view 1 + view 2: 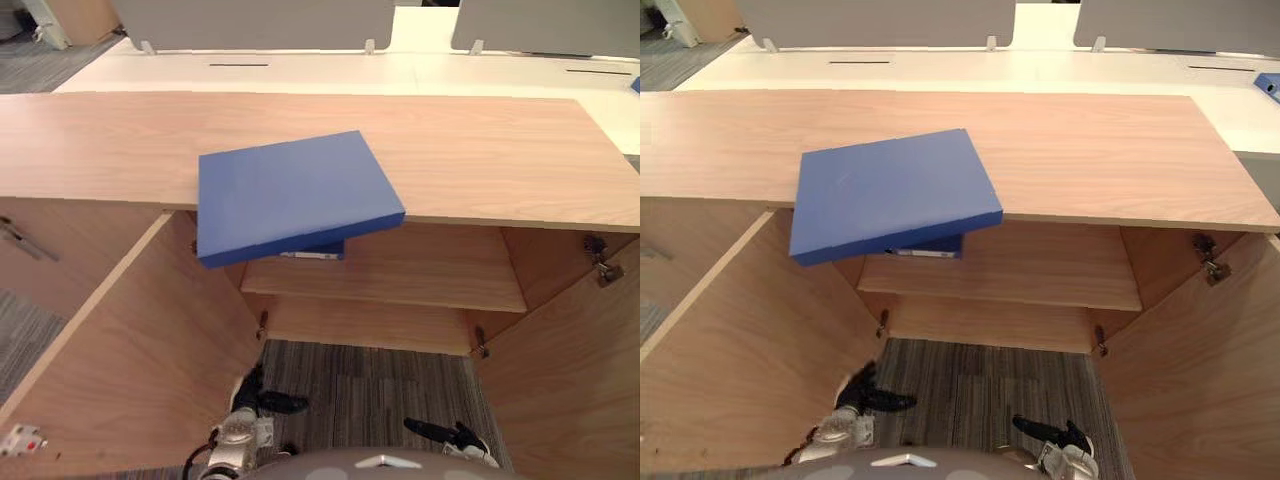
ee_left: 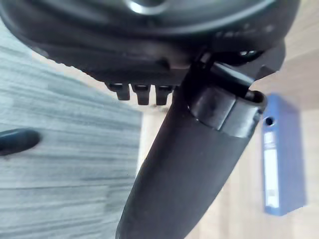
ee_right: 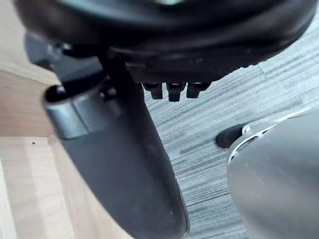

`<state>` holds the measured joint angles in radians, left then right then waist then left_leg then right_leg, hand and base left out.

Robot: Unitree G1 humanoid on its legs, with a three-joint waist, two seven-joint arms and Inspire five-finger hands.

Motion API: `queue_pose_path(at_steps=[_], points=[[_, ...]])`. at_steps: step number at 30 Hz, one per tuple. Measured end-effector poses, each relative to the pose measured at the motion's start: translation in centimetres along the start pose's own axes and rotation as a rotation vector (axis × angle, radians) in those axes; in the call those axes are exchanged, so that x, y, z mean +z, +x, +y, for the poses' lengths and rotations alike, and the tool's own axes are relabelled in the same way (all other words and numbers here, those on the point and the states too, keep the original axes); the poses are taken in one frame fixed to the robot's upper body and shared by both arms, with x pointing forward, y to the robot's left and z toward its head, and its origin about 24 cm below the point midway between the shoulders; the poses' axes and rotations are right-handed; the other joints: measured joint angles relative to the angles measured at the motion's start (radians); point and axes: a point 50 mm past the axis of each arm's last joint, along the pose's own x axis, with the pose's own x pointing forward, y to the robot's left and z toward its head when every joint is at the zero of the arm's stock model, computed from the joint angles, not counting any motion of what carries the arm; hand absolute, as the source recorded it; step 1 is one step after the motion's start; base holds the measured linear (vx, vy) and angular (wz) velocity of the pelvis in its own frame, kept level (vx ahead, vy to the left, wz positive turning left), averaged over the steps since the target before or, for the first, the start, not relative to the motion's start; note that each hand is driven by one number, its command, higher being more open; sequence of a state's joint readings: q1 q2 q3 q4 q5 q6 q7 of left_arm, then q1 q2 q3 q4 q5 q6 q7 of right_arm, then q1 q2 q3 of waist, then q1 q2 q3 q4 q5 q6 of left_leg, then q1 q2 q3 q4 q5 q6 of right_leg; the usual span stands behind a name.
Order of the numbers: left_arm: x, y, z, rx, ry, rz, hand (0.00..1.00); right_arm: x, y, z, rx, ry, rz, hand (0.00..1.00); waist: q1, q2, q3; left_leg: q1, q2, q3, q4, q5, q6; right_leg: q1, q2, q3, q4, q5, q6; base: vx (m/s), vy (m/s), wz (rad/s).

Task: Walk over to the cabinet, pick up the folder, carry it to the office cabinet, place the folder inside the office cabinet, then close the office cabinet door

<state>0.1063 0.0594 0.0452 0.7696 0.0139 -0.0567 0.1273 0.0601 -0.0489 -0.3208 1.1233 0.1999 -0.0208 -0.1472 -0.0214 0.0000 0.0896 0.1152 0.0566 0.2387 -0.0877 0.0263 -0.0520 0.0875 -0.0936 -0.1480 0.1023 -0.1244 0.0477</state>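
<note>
While both arms hang low over the carpet, the folder (image 1: 290, 195) lies flat on the cabinet top (image 1: 480, 150), well above and ahead of them. Its near-left corner juts past the front edge, over the open cabinet. Its long axis runs roughly side to side, skewed so the right end sits further back, and a thick edge faces the robot. The left robot hand (image 1: 265, 402) sits almost straight below that overhanging corner. The right robot hand (image 1: 440, 433) is off toward the folder's right end and further from it, so I judge the left the nearer for a first reach, upward and forward. Both robot hands are empty, fingers relaxed and apart, touching nothing. The left door (image 1: 130, 370) and right door (image 1: 580, 370) stand swung out, flanking the arms. A second blue binder (image 1: 320, 250) rests on the upper shelf (image 1: 420, 280) just under the overhang, where a rising hand could brush it.
</note>
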Motion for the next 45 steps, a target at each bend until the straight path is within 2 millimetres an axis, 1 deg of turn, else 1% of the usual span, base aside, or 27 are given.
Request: queue_pose_path(at_steps=[1,2,4,6,10,15,23,25,28,30,36,45], points=[[0.7,-0.1,0.4,0.012,-0.002,-0.039,1.0,0.0,0.0,0.1,0.002,-0.005,-0.003,1.0,0.001,-0.001,0.002,-0.005,-0.003,-0.007,0.0,0.003,0.002,0.0,-0.003,-0.007,0.0,0.0,0.0,-0.11,0.021,0.22],[1.7,-0.6,0.9,0.031,-0.007,-0.109,1.0,0.1,0.0,0.1,0.001,-0.013,-0.01,1.0,0.001,-0.001,0.002,-0.013,-0.006,-0.014,0.0,0.006,0.004,-0.007,-0.006,-0.01,0.0,0.002,0.004,-0.1,0.03,0.17],[3.3,-1.6,1.5,0.061,-0.031,-0.226,1.0,0.1,-0.1,0.0,0.0,-0.02,-0.023,1.0,0.009,0.003,0.002,-0.015,-0.017,-0.029,-0.001,0.009,0.008,-0.005,-0.013,-0.012,-0.002,0.003,0.006,-0.09,0.05,0.13],[4.2,-1.9,1.6,0.072,-0.04,-0.277,1.0,0.1,-0.1,0.0,-0.001,-0.02,-0.023,1.0,0.014,0.004,0.002,-0.014,-0.021,-0.038,-0.001,0.011,0.012,0.002,-0.017,-0.016,-0.005,0.003,0.007,-0.05,0.036,0.13],[5.3,-2.8,1.9,0.081,-0.052,-0.351,1.0,0.1,-0.2,0.4,0.014,-0.022,-0.031,1.0,0.016,0.004,0.002,-0.012,-0.023,-0.052,-0.001,0.013,0.014,0.013,-0.017,-0.027,-0.008,0.003,0.007,-0.03,0.008,0.1],[6.6,-3.5,2.2,0.083,-0.08,-0.423,1.0,0.0,-0.2,0.3,0.014,-0.022,-0.029,1.0,0.021,0.005,0.004,0.001,-0.02,-0.062,-0.002,0.014,0.013,0.038,-0.013,-0.04,-0.018,0.002,0.005,-0.01,-0.012,0.07],[8.9,-5.4,2.6,0.086,-0.12,-0.563,1.0,0.0,-0.4,0.3,0.017,-0.016,-0.043,1.0,0.023,0.003,0.005,0.009,-0.018,-0.072,-0.006,0.015,0.011,0.053,-0.013,-0.05,-0.017,-0.002,0.006,-0.04,-0.006,0.04],[9.6,-6.0,2.7,0.087,-0.126,-0.608,1.0,-0.1,-0.4,0.3,0.018,-0.014,-0.043,1.0,0.023,-0.002,0.004,0.013,-0.018,-0.083,-0.006,0.016,0.009,0.058,-0.013,-0.062,-0.015,-0.006,0.006,-0.04,-0.012,0.13],[10.4,-6.5,2.8,0.088,-0.132,-0.652,1.0,-0.3,-0.5,0.4,0.019,-0.013,-0.039,1.0,0.031,-0.005,0.006,0.016,-0.016,-0.088,-0.006,0.018,0.007,0.066,-0.012,-0.066,-0.015,-0.008,0.006,-0.03,-0.014,0.07],[11.1,-7.0,2.6,0.082,-0.134,-0.691,1.0,-0.5,-0.5,0.1,0.015,-0.014,-0.033,1.0,0.042,-0.006,0.005,0.021,-0.015,-0.093,-0.006,0.018,0.006,0.071,-0.011,-0.071,-0.014,-0.012,0.005,-0.03,-0.014,0.06],[12.4,-8.0,2.9,0.119,-0.137,-0.76,1.0,-0.5,-0.5,0.3,0.03,-0.04,-0.041,1.0,0.047,-0.006,0.003,0.021,-0.013,-0.098,-0.006,0.02,0.003,0.076,-0.008,-0.073,-0.011,-0.012,0.005,-0.01,-0.005,0.02],[12.8,-8.2,3.4,0.146,-0.109,-0.785,1.0,-0.6,-0.5,0.3,0.035,-0.042,-0.036,1.0,0.047,-0.008,-0.007,0.025,-0.013,-0.106,-0.006,0.028,0.005,0.075,-0.009,-0.073,0.005,-0.013,0.003,-0.04,-0.002,0.02]])
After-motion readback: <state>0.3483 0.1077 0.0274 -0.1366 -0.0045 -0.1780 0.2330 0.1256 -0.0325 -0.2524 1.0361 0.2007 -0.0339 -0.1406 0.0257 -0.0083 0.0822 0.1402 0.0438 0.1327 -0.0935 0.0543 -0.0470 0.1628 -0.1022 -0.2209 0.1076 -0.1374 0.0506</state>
